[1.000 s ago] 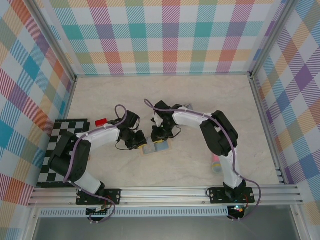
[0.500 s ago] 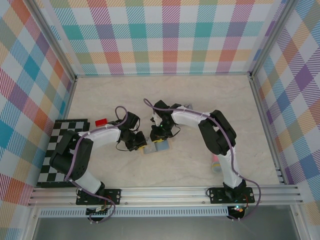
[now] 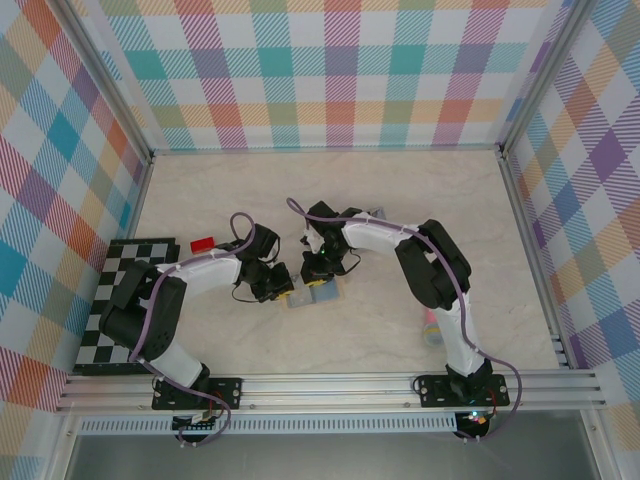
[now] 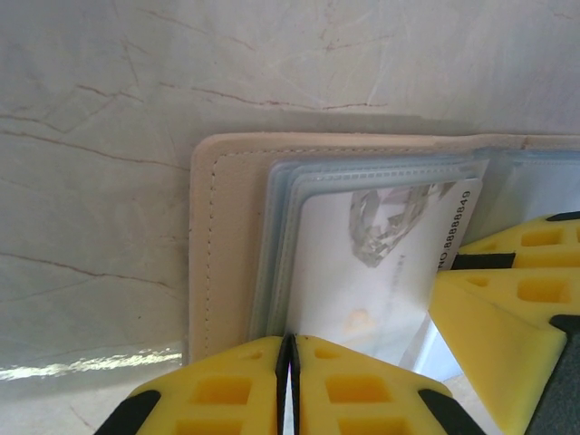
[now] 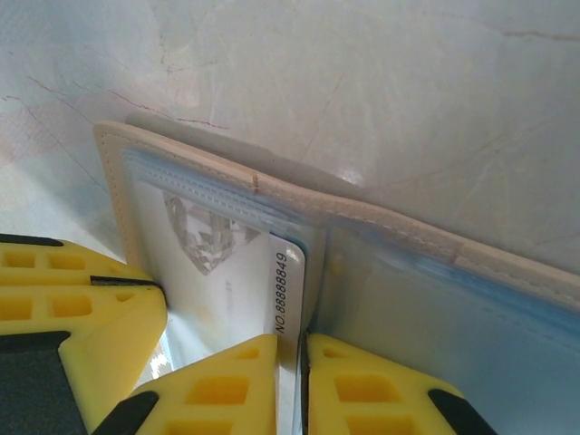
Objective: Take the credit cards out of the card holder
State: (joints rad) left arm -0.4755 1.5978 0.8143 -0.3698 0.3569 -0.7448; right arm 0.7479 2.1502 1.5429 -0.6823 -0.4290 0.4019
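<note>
The card holder point(image 3: 313, 293) lies open on the table, with a tan leather rim point(image 4: 227, 245) and a blue-grey lining point(image 5: 435, 299). A pale credit card point(image 4: 381, 263) printed with a number sticks partly out of a clear sleeve. My right gripper point(image 5: 292, 340) is shut on that card's point(image 5: 227, 272) numbered edge. My left gripper point(image 4: 289, 340) is shut on the near edge of the holder's sleeves, beside the card. Seen from above, the left gripper point(image 3: 283, 288) and right gripper point(image 3: 320, 276) meet over the holder. A red credit card point(image 3: 204, 243) lies loose on the table to the left.
A black-and-white checkered board point(image 3: 125, 300) lies at the left edge. A pink object point(image 3: 430, 326) rests by the right arm. A small clear box point(image 3: 376, 213) sits behind the right arm. Plaid walls enclose the table on three sides.
Both grippers stay at the card holder. The right arm has edged slightly left; nothing else has visibly moved.
</note>
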